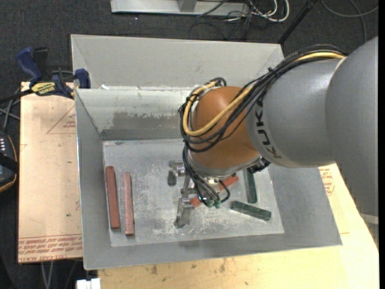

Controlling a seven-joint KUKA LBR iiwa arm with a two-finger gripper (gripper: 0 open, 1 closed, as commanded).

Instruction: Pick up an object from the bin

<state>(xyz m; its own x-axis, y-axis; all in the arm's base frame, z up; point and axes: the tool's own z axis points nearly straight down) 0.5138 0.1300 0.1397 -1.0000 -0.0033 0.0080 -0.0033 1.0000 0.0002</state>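
Down low over an orange-red bar on the bin's (90, 161) floor near the front edge, pincer (182, 215) with nothing seen in it, wide or narrow impossible to tell. Toward the right wall: a dark green bar (251, 211) lying roughly along the front edge, a second green bar (250, 189) just behind it. Well apart by the left wall, two red-brown bars (112, 197) running front to back.
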